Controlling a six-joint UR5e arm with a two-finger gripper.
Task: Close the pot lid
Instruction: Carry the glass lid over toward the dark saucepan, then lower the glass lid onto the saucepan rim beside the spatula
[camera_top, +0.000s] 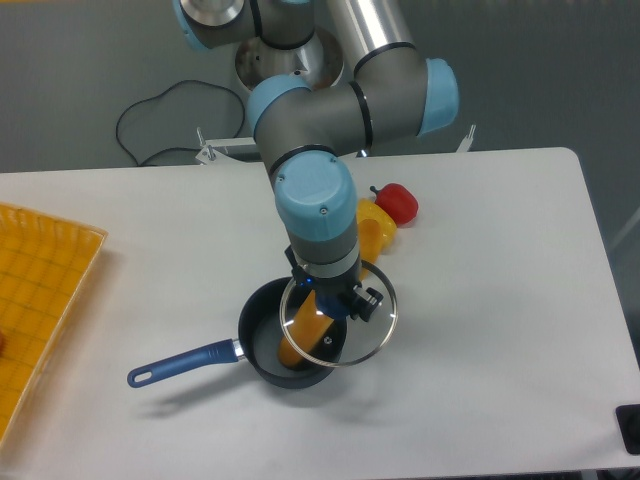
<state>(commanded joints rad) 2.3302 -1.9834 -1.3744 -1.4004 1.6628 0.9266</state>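
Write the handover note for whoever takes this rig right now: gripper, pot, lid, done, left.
Gripper: largely hidden under the wrist; appears shut on the lid's knob, fingers not clearly visible.
Lid: held tilted over the pot, shifted toward its right side, not seated.
Pot: on the table, handle pointing left, an orange item inside.
Done: lid picked up and brought over the pot.
Left: centre, level, lower onto the rim, release.
Nearby: yellow and red peppers behind.

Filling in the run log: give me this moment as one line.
gripper: holding lid by knob | lid: tilted over pot, offset right, not seated | pot: orange item inside | step: closing unfinished
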